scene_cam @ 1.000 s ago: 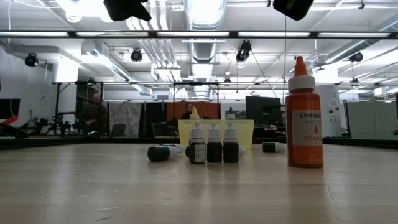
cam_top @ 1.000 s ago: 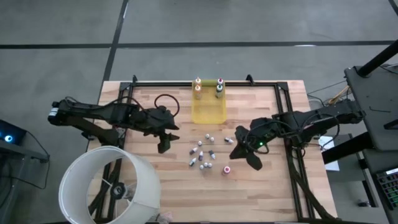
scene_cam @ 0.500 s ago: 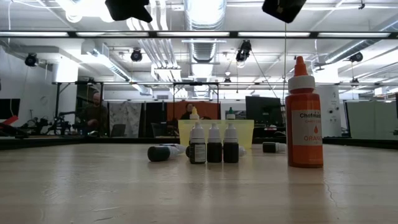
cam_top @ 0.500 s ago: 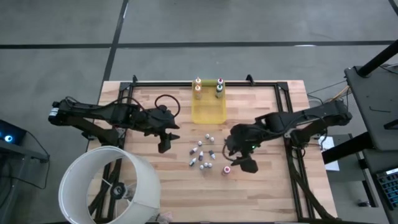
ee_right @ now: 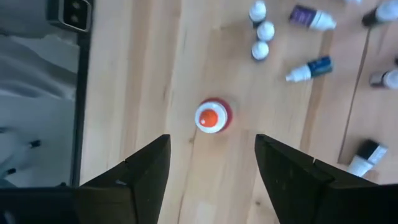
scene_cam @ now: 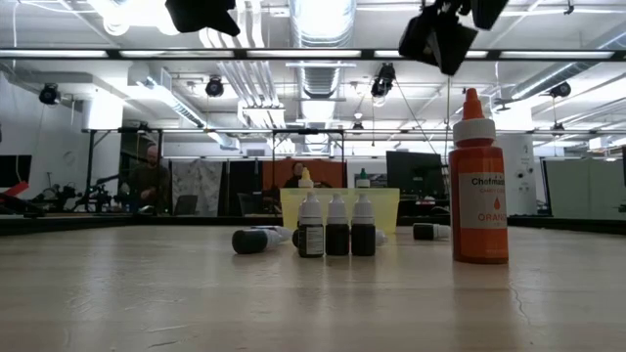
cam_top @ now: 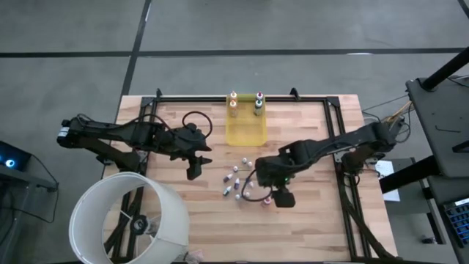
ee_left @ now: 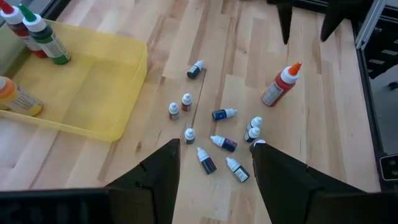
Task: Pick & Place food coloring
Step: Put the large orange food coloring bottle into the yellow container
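The small food coloring bottles (cam_top: 238,185) lay scattered on the desk (cam_top: 202,206) just in front of the yellow tray (cam_top: 245,132). The right pincer (cam_top: 272,196) hung spread above the orange bottle (ee_right: 212,116); the left pincer (cam_top: 192,170) waited spread, beside the tray.

Low view: both arms cut off by the top edge; only dark undersides show. The yellow tray (scene_cam: 386,200) is partly hidden behind three small upright bottles (scene_cam: 336,226); labels on those too small to read.

High view: the scattered small bottles (cam_top: 236,183) are too tiny to tell cap colours. A white lampshade (cam_top: 132,220) is cut by the bottom edge.

Left wrist view: tray bottles clipped at the edge.
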You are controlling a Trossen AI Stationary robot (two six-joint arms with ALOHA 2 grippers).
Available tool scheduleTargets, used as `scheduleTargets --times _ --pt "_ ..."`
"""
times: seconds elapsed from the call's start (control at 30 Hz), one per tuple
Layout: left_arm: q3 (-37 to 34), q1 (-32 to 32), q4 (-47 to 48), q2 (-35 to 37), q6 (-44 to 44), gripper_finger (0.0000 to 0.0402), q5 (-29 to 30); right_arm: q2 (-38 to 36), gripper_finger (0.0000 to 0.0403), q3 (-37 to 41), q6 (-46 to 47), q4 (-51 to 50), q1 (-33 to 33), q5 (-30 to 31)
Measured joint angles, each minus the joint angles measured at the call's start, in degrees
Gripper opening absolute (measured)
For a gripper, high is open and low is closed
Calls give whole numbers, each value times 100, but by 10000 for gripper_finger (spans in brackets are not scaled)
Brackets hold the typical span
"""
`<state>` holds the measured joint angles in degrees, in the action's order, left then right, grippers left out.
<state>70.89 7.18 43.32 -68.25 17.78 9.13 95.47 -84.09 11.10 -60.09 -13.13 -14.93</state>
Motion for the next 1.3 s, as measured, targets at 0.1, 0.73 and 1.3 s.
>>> scheduleTargets --times 0.1,0.73,1.3 --pt "0 0 1 0 7 172 2 120 226 32 132 6 0 1" --pt "0 0 -1 -2 46 172 70 292 224 82 214 389 -536 826" --pt "0 -4 -1 -2 140 172 105 297 224 564 224 857 -579 910"
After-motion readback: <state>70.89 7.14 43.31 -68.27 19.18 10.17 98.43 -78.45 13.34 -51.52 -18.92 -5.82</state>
